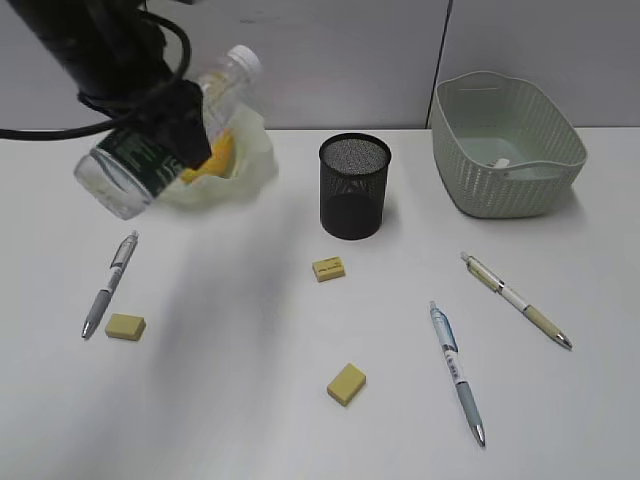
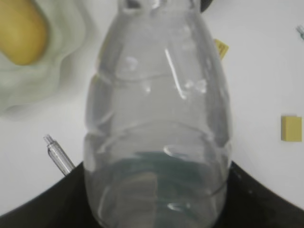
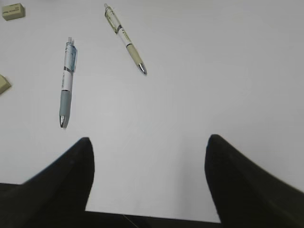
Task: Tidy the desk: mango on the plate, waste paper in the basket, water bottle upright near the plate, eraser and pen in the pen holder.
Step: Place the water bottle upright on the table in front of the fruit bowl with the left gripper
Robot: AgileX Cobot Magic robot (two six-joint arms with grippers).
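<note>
Left tool (image 1: 185,125) grips the tilted water bottle (image 1: 165,135) — dark green label unreadable — right tool (image 3: 149,156) open, empty.

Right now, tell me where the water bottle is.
The water bottle is off the table at the exterior view's upper left, tilted in the left gripper, in front of the plate holding the mango.

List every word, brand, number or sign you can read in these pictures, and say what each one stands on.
None can be read.
Water bottle: the dark green label carries pale print, too blurred to read.
Blue pen: marks on the barrel, too small to read.
Cream pen: dark marks near the clip, illegible.
Erasers, such as the middle eraser: faint marks, unreadable.
</note>
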